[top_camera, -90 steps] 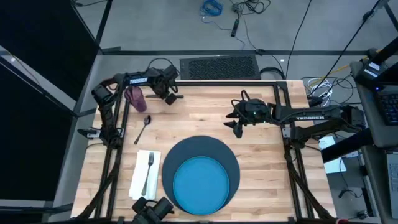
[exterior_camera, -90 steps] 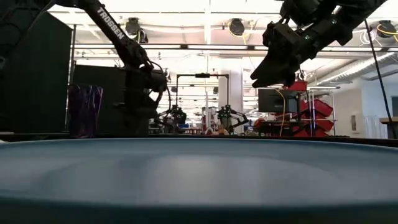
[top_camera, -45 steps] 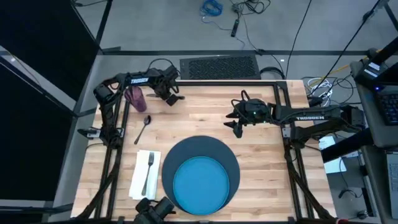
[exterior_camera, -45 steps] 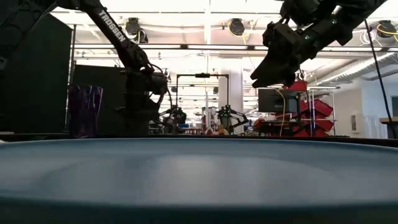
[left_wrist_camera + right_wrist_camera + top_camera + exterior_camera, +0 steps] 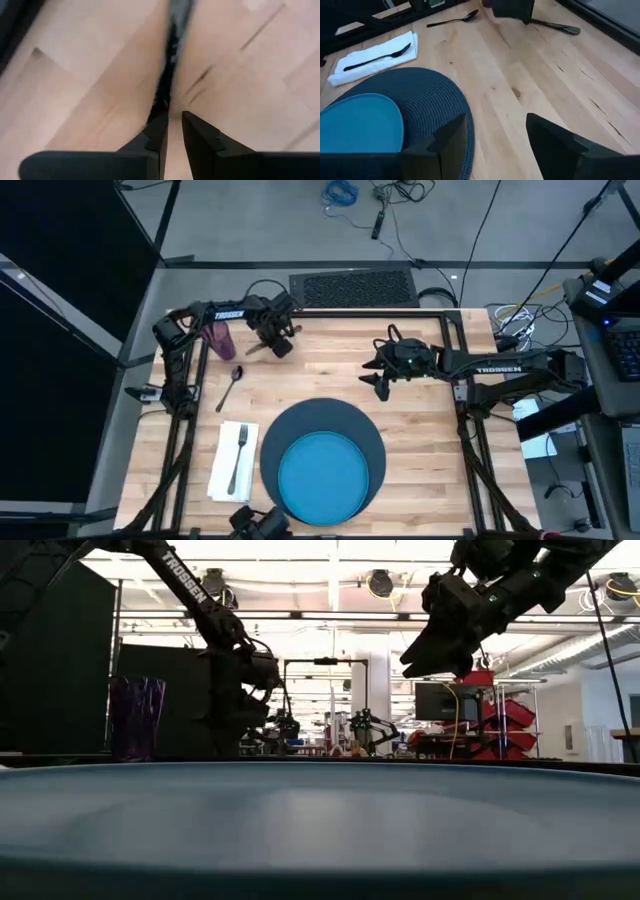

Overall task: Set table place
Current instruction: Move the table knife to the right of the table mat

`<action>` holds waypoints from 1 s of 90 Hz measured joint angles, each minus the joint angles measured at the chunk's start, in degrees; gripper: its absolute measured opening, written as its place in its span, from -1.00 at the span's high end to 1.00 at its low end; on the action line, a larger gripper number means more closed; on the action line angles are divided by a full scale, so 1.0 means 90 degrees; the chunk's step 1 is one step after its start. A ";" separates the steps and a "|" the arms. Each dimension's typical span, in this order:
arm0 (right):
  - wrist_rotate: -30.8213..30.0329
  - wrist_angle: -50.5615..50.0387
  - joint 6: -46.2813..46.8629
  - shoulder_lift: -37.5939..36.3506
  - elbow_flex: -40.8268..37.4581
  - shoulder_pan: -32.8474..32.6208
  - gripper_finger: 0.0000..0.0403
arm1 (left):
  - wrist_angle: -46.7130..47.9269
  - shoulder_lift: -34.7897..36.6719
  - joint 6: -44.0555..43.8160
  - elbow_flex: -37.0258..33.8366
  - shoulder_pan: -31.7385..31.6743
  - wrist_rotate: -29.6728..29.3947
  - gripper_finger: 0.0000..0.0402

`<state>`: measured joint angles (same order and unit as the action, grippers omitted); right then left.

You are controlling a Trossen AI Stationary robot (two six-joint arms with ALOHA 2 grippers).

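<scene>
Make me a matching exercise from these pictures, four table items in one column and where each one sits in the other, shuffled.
Items:
1. fork
2. blue plate
3. spoon
4. purple cup

Places:
A. on the dark blue mat
B. far left corner of the table, under the left arm
C. on the white napkin
D. bare wood between cup and napkin

Pairs: 1-C, 2-A, 3-D, 4-B

A dark blue round mat [image 5: 325, 445] is laid at the near middle of the pale wooden bench [image 5: 420, 430], with a bright blue plate [image 5: 322, 472] on it. Left of it a fork [image 5: 238, 458] lies on a white napkin [image 5: 224, 462]; beyond are a spoon [image 5: 231, 386], a purple cup [image 5: 219, 338] and a knife [image 5: 262, 348].
</scene>
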<state>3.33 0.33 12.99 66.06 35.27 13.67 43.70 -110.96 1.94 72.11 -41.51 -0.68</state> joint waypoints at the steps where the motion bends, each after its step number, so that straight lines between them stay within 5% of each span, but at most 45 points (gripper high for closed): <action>1: 0.0000 0.0007 0.0000 0.0000 0.0000 0.0000 0.05 | 0.0004 0.0000 0.0000 0.0003 0.0009 -0.0001 0.79; 61: 0.0002 0.0005 -0.0022 0.0000 0.0000 0.0000 0.05 | 0.0069 0.0066 0.0156 0.0600 -0.0037 -0.0657 0.79; 90: 0.0019 0.0005 0.0012 0.0000 0.0000 0.0000 0.05 | 0.0101 0.0003 -0.0002 0.0596 -0.0216 -0.0047 0.79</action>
<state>3.51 0.38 13.10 66.06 35.27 13.67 44.61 -110.93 1.92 77.47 -43.45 -1.10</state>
